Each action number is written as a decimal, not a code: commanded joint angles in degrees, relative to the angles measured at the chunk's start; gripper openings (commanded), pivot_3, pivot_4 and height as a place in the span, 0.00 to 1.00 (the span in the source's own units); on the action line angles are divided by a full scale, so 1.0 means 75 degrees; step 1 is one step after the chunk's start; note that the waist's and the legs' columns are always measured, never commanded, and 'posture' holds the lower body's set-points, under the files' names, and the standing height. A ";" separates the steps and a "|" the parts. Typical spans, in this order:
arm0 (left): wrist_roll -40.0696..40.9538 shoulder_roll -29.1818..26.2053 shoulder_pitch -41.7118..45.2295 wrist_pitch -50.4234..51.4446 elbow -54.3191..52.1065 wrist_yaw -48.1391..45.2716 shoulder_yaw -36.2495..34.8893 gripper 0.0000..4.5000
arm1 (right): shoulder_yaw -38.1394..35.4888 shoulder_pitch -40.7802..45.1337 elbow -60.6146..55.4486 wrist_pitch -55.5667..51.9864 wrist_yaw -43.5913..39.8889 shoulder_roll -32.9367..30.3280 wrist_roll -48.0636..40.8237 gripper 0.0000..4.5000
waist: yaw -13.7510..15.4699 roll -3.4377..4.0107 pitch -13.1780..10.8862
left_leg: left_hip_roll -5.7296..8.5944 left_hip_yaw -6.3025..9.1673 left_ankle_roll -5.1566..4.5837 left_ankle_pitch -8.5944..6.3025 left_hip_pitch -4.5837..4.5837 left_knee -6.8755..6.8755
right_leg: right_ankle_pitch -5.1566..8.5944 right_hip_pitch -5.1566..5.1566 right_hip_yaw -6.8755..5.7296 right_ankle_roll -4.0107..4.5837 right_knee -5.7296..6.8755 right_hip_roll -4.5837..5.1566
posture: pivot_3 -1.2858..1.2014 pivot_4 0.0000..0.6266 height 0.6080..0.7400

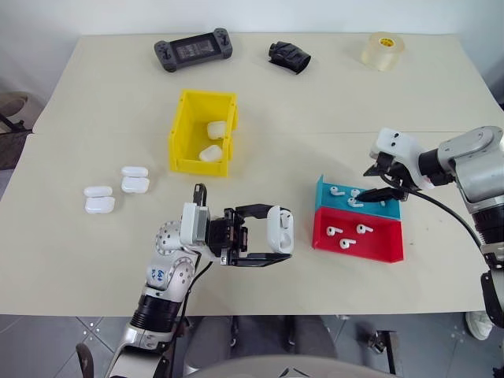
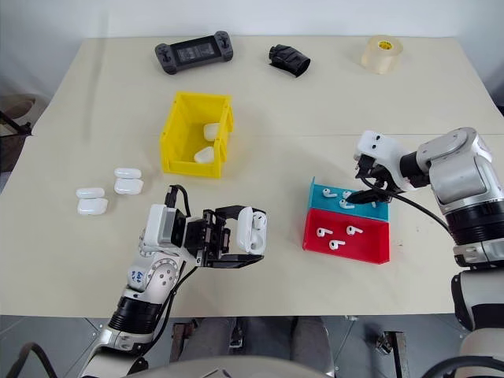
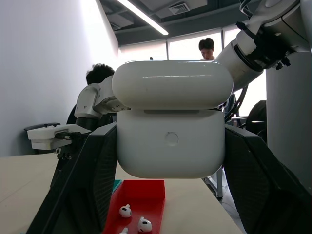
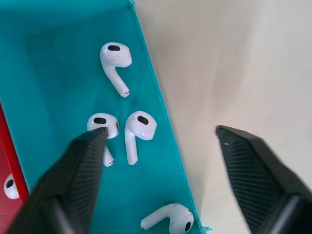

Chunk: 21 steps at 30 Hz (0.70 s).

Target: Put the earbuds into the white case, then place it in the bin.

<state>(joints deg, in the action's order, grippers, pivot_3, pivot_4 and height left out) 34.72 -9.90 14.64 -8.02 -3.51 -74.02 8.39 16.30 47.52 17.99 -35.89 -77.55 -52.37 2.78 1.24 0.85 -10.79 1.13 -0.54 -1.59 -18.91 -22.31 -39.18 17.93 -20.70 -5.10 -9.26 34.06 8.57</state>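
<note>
Left gripper: the left gripper [image 1: 272, 240] sits low over the front of the cream tabletop [image 1: 94, 94], its two black fingers clamped on a small glossy white rounded case [image 1: 280, 228] with its flip lid swung open.
Held case: seen from the left wrist, the lid [image 3: 172, 84] stands raised above the body [image 3: 170, 144], pinched at both sides.
Right gripper: the right gripper [image 1: 376, 185] hangs over the small blue plastic tray [image 1: 324, 189], jaws standing apart with nothing between them; one finger [image 4: 73, 175] is over the tray floor beside a tiny white stemmed earbud [image 4: 103, 126], the other [image 4: 258, 170] is out past the tray's edge, above the table.
Blue tray: four earbuds lie loose in it.
Red tray: the small red plastic tray [image 1: 394, 248] touches the blue one on its near side and holds three earbuds [image 1: 346, 236].
Yellow bin: the yellow open-top plastic bin [image 1: 179, 134] stands toward the table's middle, two white cases [image 1: 213, 142] inside.
Spare cases: two more open cases [image 1: 118, 189] lie left of the bin.
</note>
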 commanded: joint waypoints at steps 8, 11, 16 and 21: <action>0.0040 0.0067 -0.0022 -0.0013 -0.0073 0.0017 0.0063 0.62 | -0.0143 -0.0149 -0.0368 -0.0642 0.0388 0.0059 -0.0123 0.42 | -0.0002 0.0000 0.0000 | 0.0000 -0.0001 0.0000 0.0000 0.0000 0.0000 | 0.0000 0.0000 0.0000 0.0000 0.0000 0.0000 | 0.52 0.24 1.00; 0.0053 0.0078 -0.0038 -0.0016 -0.0072 0.0000 0.0063 0.62 | -0.0165 -0.0166 -0.0430 -0.0806 0.0552 0.0116 -0.0152 0.42 | -0.0002 0.0000 0.0000 | -0.0001 0.0000 0.0000 0.0000 0.0001 0.0000 | 0.0000 0.0000 0.0000 0.0000 0.0000 0.0000 | 0.52 0.24 1.00; 0.0058 0.0079 -0.0079 -0.0041 -0.0067 -0.0036 0.0062 0.62 | -0.0209 -0.0197 -0.0573 -0.1096 0.0701 0.0131 -0.0273 0.42 | 0.0004 0.0000 0.0000 | 0.0000 0.0001 0.0000 0.0000 0.0000 0.0000 | 0.0000 0.0000 0.0000 0.0000 0.0000 0.0001 | 0.52 0.24 1.00; 0.0038 0.0095 -0.0072 -0.0063 -0.0020 -0.0066 0.0072 0.62 | -0.0259 -0.0180 -0.0704 -0.1348 0.0802 0.0118 -0.0448 0.42 | -0.0002 0.0000 0.0000 | 0.0001 0.0000 0.0000 0.0000 0.0000 0.0000 | 0.0000 0.0000 0.0000 0.0000 0.0001 0.0000 | 0.52 0.24 1.00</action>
<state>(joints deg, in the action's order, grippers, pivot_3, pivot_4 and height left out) 34.73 -9.57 14.61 -8.00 -3.50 -74.39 8.58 16.29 45.96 14.64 -45.16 -71.82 -51.11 0.30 1.23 0.85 -10.79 1.13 -0.54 -1.59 -18.91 -22.31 -39.18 17.93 -20.70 -5.09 -9.26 34.07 8.58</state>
